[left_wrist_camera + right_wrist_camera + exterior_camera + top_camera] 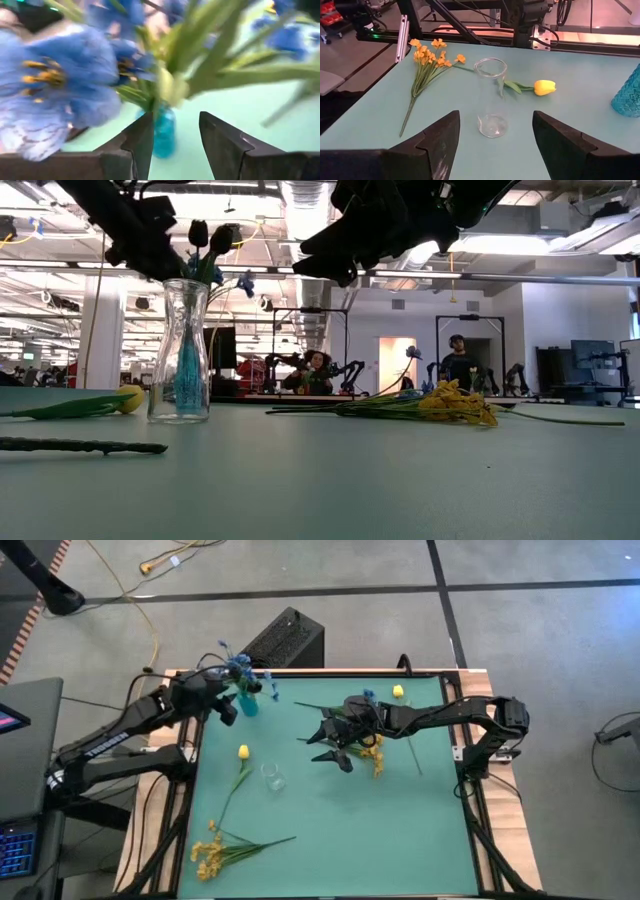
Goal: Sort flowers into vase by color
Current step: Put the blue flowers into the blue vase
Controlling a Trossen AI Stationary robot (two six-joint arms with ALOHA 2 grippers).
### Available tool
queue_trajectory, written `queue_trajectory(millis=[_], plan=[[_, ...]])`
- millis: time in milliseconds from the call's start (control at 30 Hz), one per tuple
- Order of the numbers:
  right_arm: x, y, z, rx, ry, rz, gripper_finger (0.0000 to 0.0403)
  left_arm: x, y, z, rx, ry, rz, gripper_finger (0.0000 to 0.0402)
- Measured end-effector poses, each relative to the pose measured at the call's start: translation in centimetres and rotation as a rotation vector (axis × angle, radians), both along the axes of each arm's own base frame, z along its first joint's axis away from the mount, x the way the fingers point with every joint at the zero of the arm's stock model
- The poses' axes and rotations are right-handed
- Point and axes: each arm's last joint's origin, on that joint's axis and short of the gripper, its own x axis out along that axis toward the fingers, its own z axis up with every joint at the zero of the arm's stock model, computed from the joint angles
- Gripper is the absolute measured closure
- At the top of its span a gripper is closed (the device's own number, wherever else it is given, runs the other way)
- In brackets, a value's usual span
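I see yellow spray [215, 852] flat near the counter's [400, 830] front-left edge | clear glass vase [272, 777] upright, bud stem [243, 752] beside | right gripper [335, 745] mid-counter, jaws wide, over yellow stems [375, 755] | left gripper [226, 708] jaws parted, empty, at textured blue vase [247, 700] holding blue sprays [238, 666]

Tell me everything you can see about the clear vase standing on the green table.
The clear vase looks like glass: a wide base, a narrower neck, a round open mouth. It stands upright and empty on the green table, near the middle, slightly toward the left arm's side. Nothing grips it. A yellow bud stem lies just beyond it; whether they touch is unclear. The open right gripper faces it.
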Motion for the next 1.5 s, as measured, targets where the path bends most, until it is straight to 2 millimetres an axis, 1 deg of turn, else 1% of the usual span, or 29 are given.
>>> queue_trajectory(millis=[167, 267, 433, 533, 667, 767, 833, 1000, 1133, 1200, 1333, 1500], plan=[[-0.3, 0.1, -0.1, 0.045, 0.048, -0.016, 0.0127, 0.2, -0.7, -0.3, -0.149, -0.058, -0.168, 0.0254], [-0.9, 0.3, -0.2, 0.044, 0.127, -0.037, 0.0126, 0.4, -1.2, -0.5, -0.244, -0.090, -0.257, 0.0254], [-2.5, 1.0, -0.3, 0.012, 0.285, -0.119, 0.0127, 0.6, -2.3, -0.8, -0.331, -0.074, -0.322, 0.0254], [-3.2, 1.5, -0.3, 0.021, 0.355, -0.166, 0.0127, 0.9, -3.1, -1.0, -0.351, -0.056, -0.362, 0.0254], [-3.9, 2.4, -0.9, 0.059, 0.470, -0.181, 0.0127, 1.5, -4.4, -0.9, -0.366, -0.054, -0.445, 0.0254], [-4.4, 3.0, -1.5, 0.091, 0.560, -0.194, 0.0127, 1.8, -5.4, -0.9, -0.327, -0.029, -0.473, 0.0254], [-4.7, 3.4, -1.7, 0.101, 0.604, -0.217, 0.0127, 2.2, -6.0, -1.4, -0.294, -0.025, -0.469, 0.0254], [-4.7, 3.5, -1.8, 0.040, 0.599, -0.289, 0.0127, 3.0, -7.2, -3.3, -0.230, -0.032, -0.513, 0.0254], [-4.7, 2.8, -1.8, -0.040, 0.585, -0.388, 0.0127, 3.7, -8.0, -5.0, -0.153, -0.038, -0.583, 0.0254], [-4.6, 2.3, -1.7, -0.051, 0.571, -0.420, 0.0127, 3.9, -8.2, -6.0, -0.120, -0.036, -0.598, 0.0254], [-4.3, 1.3, -1.5, -0.060, 0.525, -0.434, 0.0127, 3.8, -8.5, -7.5, -0.132, -0.023, -0.621, 0.0254], [-4.2, 0.2, -2.1, -0.077, 0.455, -0.445, 0.0127, 3.6, -8.9, -9.2, -0.180, -0.003, -0.638, 0.0254]])
